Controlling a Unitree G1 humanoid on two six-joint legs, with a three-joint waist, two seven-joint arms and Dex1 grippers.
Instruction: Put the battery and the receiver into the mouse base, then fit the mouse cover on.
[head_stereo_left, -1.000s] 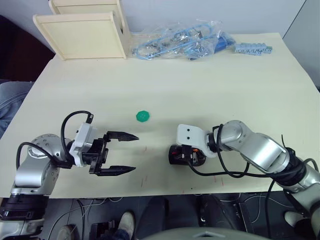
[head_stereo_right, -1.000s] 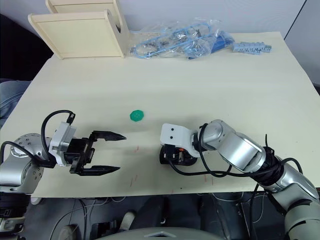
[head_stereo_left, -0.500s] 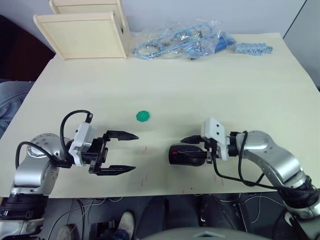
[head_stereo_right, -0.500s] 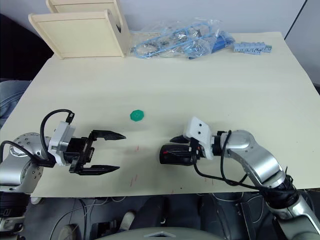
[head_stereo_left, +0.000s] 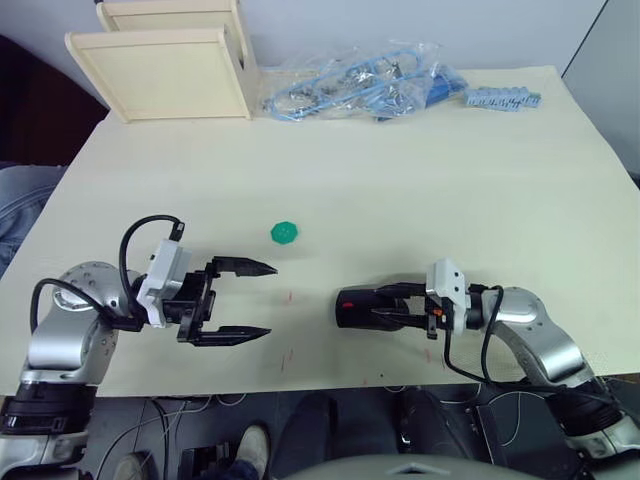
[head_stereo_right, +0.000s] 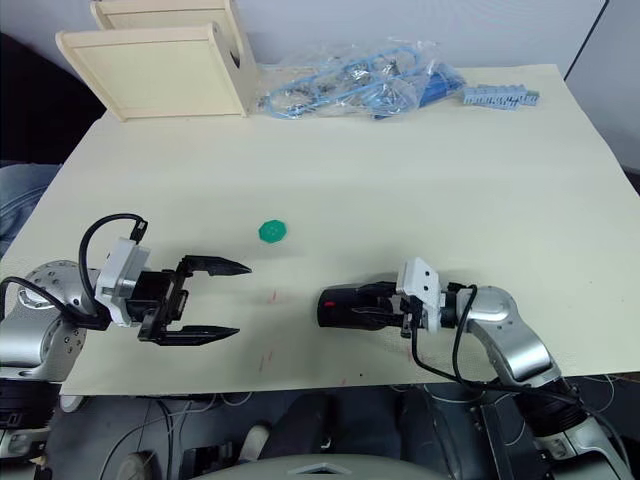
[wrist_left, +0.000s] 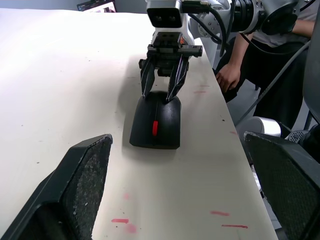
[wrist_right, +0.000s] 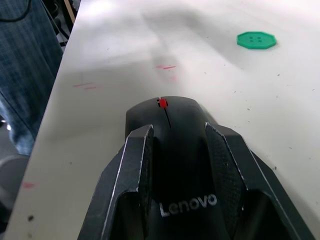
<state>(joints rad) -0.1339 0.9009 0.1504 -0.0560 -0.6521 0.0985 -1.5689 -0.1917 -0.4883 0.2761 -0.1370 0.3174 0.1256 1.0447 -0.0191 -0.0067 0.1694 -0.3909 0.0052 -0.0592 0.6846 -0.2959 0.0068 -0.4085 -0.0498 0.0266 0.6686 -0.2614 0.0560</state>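
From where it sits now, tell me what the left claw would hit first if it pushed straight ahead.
Probably the black mouse. The open left claw points across the table at it, and the right claw is on the mouse's far end. The table between them looks bare; depth is uncertain.

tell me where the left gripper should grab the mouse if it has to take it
The mouse lies flat, long axis toward the left gripper, with the right gripper astride its rear. Probably best: come in low from the robot's left and pinch the free front end across its two long sides.
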